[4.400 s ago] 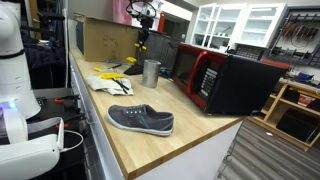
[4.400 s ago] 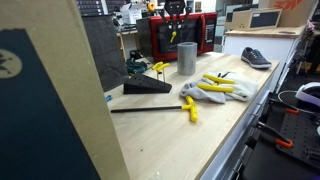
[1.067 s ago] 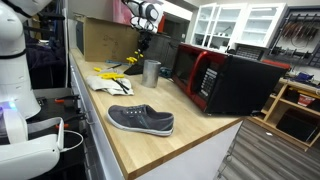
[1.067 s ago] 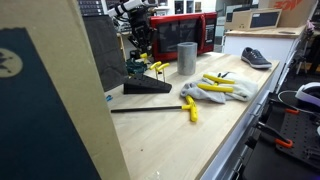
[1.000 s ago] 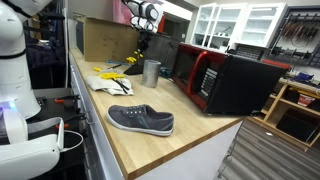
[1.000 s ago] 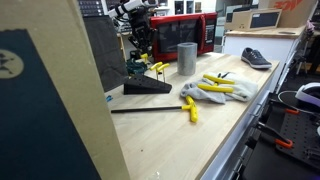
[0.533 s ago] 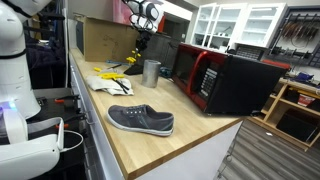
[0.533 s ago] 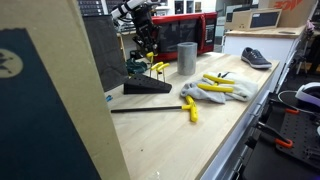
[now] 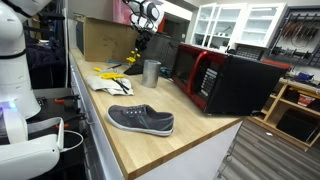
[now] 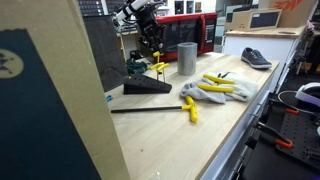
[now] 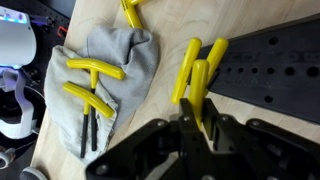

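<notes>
Held thing: a yellow T-handle hex key (image 11: 201, 88), gripped by its handle, with the shaft pointing down and away out of sight.
Gripper: the gripper (image 11: 199, 126) is nearly closed, its two fingers pinching the yellow handle between them; in an exterior view it hangs (image 10: 154, 52) just over the rack.
Where it is: directly beneath the fingertips and just above the near edge of a black perforated hex key rack (image 11: 270, 70); whether the shaft tip touches a hole cannot be told.
How it will likely handle: light and rigid, a thin steel rod under a smooth plastic grip. The handle looks the best place to hold; the slick plastic could twist in the fingers if the shaft catches.
Nearest neighbours: two more yellow handles (image 11: 185, 72) lean just beside the held one at the rack edge, close enough to be knocked.
To one side of the gripper: a rumpled grey cloth (image 11: 100, 55) with further hex keys (image 11: 95, 68) lying on it.
Farther out: a steel cup (image 10: 187, 57) stands near the rack; one long loose hex key (image 10: 189, 108) lies on the wooden worktop (image 9: 190, 140).
Well apart: a red and black microwave (image 9: 225, 80) and a grey shoe (image 9: 140, 120).
</notes>
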Robot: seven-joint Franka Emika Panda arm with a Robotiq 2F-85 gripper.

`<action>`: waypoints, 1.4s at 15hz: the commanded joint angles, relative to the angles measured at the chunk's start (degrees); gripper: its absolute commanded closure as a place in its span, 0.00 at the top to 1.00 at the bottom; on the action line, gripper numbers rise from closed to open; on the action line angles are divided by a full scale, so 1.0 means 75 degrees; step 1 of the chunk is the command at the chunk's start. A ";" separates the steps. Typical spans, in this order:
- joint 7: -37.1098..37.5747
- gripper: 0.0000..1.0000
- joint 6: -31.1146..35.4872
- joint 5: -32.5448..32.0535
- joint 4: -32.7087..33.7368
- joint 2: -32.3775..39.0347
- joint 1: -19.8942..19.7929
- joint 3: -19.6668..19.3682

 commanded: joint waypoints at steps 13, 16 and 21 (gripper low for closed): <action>0.0035 0.04 -0.0143 -0.0085 0.0073 0.0157 0.0105 -0.0065; 0.0032 0.04 -0.0083 -0.0097 0.0097 0.0154 0.0101 -0.0077; 0.0036 0.04 0.0032 -0.0206 0.0110 0.0139 0.0145 -0.0103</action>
